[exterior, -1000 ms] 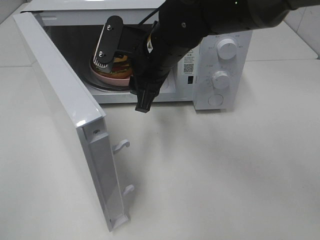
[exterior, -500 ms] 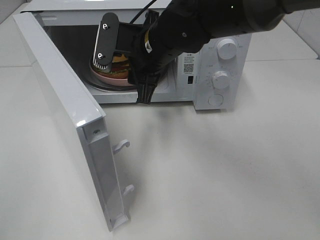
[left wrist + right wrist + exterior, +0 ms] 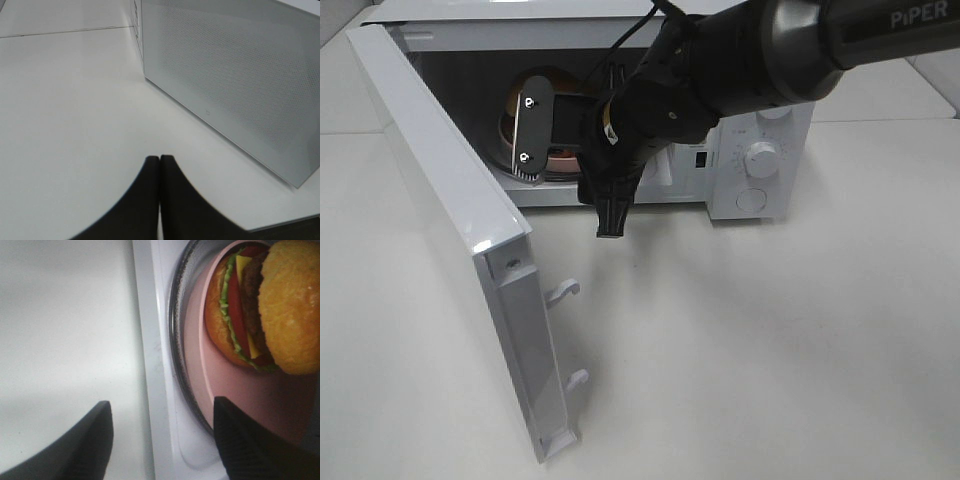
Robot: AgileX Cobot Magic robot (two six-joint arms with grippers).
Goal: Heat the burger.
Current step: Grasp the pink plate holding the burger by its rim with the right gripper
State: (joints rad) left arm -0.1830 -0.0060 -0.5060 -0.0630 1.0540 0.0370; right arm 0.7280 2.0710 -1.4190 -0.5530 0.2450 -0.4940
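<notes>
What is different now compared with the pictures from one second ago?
The right pincer shifted toward the front edge of the white microwave oven and its jaws widened; it holds nothing now. The round hamburger with golden-brown bun on the pink round plate stayed inside, and the oven door stayed open. The left pincer is shut.
</notes>
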